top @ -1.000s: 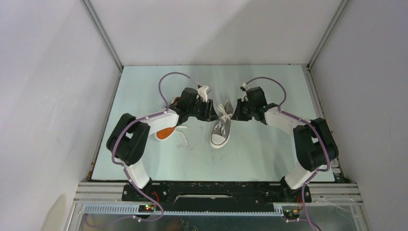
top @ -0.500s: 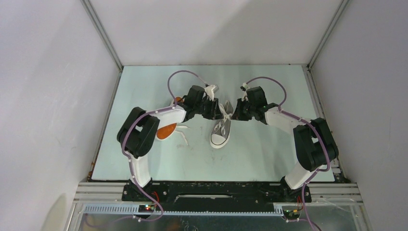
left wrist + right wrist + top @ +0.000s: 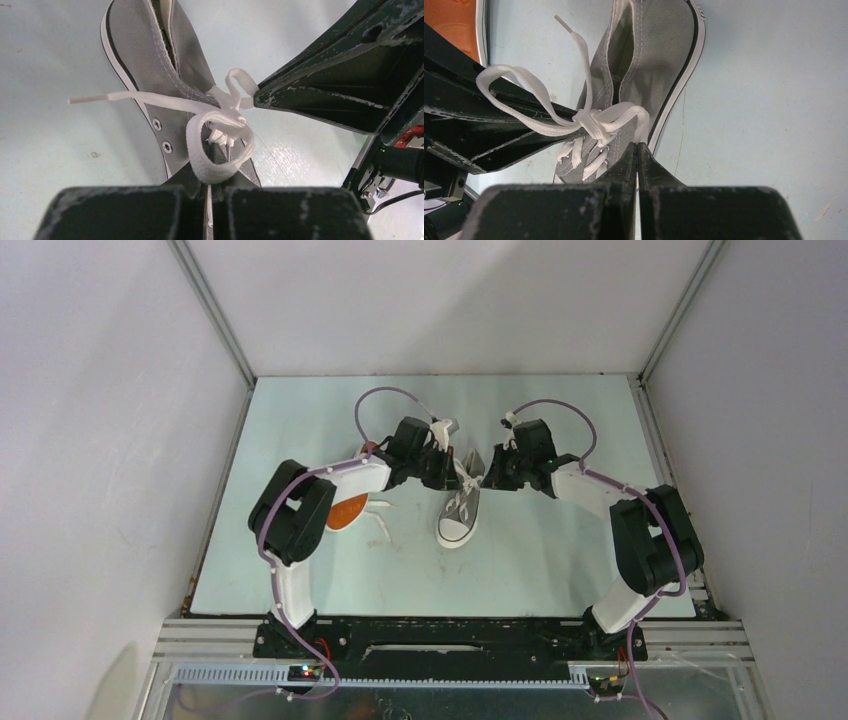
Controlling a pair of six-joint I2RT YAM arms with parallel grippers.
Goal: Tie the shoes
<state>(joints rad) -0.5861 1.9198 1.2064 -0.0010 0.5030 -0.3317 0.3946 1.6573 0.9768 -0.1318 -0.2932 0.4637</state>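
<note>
One of the shoes (image 3: pixel 460 512), grey with a white toe cap, stands upright mid-table with its toe toward me. The other shoe (image 3: pixel 346 512) lies on its side, orange sole showing, partly under my left arm. My left gripper (image 3: pixel 446 468) (image 3: pixel 216 150) is shut at the upright shoe's left side, a white lace loop (image 3: pixel 220 167) pinched across its fingertips. From the right, my right gripper (image 3: pixel 490 468) (image 3: pixel 637 146) is shut on the opposite lace loop (image 3: pixel 626 112). A knot (image 3: pixel 591 122) joins the loops over the tongue. One free lace end (image 3: pixel 100 98) points away.
The pale green table (image 3: pixel 560 560) is walled by white panels on three sides, with a metal frame rail (image 3: pixel 450 625) along the near edge. The fallen shoe's loose lace (image 3: pixel 382 525) trails on the mat left of the upright shoe.
My left arm has swung right toward the upright shoe and its gripper has closed from open onto the lace loop. The right arm and both shoes have stayed put.
</note>
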